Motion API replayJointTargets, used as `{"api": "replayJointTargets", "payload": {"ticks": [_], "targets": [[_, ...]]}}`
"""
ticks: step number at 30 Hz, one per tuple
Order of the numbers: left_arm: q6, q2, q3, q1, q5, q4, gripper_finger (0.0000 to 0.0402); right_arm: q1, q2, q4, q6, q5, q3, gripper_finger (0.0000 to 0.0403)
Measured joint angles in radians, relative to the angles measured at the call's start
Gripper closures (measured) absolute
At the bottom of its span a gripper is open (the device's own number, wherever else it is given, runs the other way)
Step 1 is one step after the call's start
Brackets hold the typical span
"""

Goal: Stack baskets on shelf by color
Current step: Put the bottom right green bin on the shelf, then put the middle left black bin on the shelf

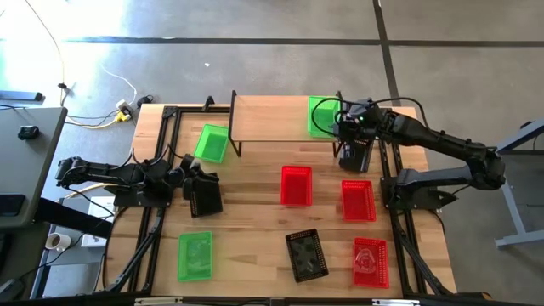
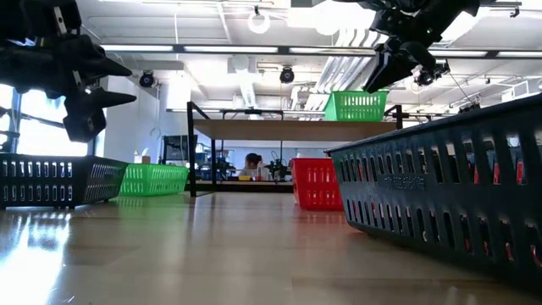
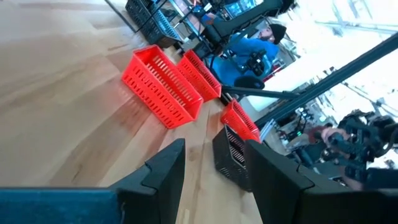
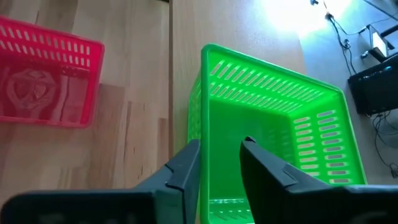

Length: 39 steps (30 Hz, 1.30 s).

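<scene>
A: Nearest the low camera is a black plastic lattice basket, filling the right of that view. What's the biggest thing out there?

B: The wide wooden tabletop, and then the landmark, the low light-wood shelf on thin black legs along its far edge. Everything else I'll place from that shelf.

A: The baskets?

B: One bright green lattice basket sits on the shelf's right end, its long axis running front to back across the plank. Another green one lies just off the shelf's left leg. Three red baskets lie in front of the shelf toward the right, with the black one beyond them, and a third green one far out front-left.

A: And the grippers?

B: The right gripper is at the shelf's right end. Its two dark fingers straddle the near wall of the shelved green basket, parted a little, not pinching it; I judge the basket just set down. The left gripper hangs well in front-left of the shelf, fingers partly open and empty.

A: Next move?

B: Probably another green. The one by the shelf's left leg lies closer to the left arm; the right would have to cross the whole shelf.
</scene>
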State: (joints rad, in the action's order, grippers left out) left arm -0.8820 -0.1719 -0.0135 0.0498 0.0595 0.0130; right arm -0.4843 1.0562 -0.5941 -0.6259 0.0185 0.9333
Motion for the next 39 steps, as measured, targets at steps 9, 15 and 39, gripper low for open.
{"api": "replayJointTargets", "payload": {"ticks": [9,15,39], "targets": [[-0.086,0.000,0.000,0.000,-0.002,0.003,0.0245,0.003,-0.069,0.003,0.063,-0.006,0.001,0.0302],[-0.121,0.000,0.000,0.000,-0.003,0.036,0.0245,0.035,-0.119,0.023,0.159,-0.009,0.001,0.0302],[0.048,-0.024,-0.178,0.000,-0.091,0.187,0.0236,0.411,-0.164,0.325,0.587,0.229,0.001,0.0302]]}}
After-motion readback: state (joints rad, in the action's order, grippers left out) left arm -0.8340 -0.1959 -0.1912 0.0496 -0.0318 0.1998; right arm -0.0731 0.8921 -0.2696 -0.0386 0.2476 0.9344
